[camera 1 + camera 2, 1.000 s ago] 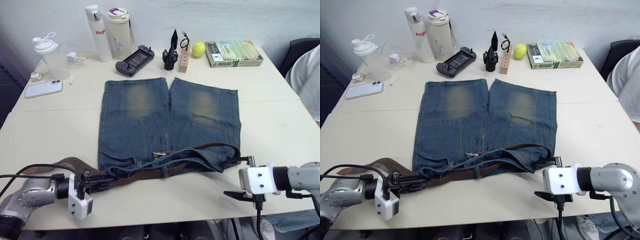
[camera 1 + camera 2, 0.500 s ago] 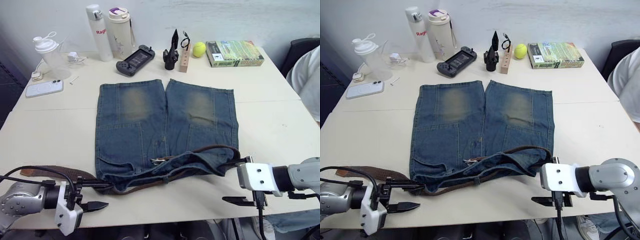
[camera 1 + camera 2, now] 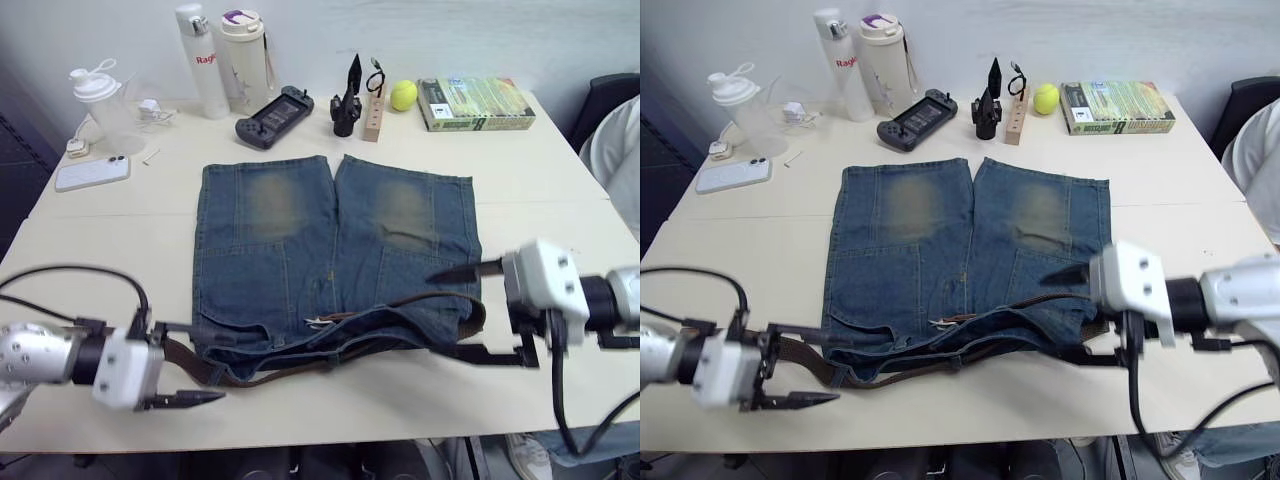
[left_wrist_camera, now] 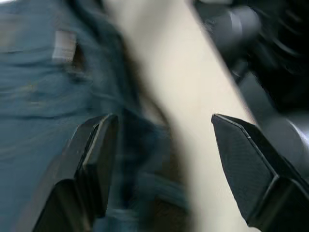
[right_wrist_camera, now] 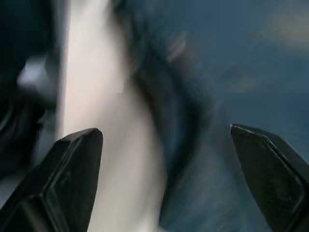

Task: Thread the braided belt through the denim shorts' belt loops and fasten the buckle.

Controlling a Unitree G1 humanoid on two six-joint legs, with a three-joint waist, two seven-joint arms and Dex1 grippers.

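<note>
The denim shorts point(image 3: 330, 240) lie flat mid-table, legs pointing away, the waistband crumpled toward me. The braided belt point(image 3: 400, 300) runs along that waistband, arching up in a loop at the right and sticking out brown at the left point(image 3: 805, 352). The buckle point(image 3: 318, 321) shows silver near the middle of the waistband. My left gripper point(image 3: 203, 363) is open, its fingers hovering above the belt's left stretch. My right gripper point(image 3: 440, 312) is open too, straddling the waistband's right end and the belt's loop. The belt loops are too small to pick out.
Along the far edge stand a shaker point(image 3: 100, 95), a white bottle point(image 3: 200, 60), a tumbler point(image 3: 245, 50), a game controller point(image 3: 272, 103), a yellow ball point(image 3: 403, 95) and a book point(image 3: 475, 103). A phone point(image 3: 92, 172) lies far left. A person's sleeve point(image 3: 620, 150) is at the right.
My left gripper has opened and let go of the belt, then moved in toward the shorts. My right gripper has risen and moved in over the waistband's right end.
</note>
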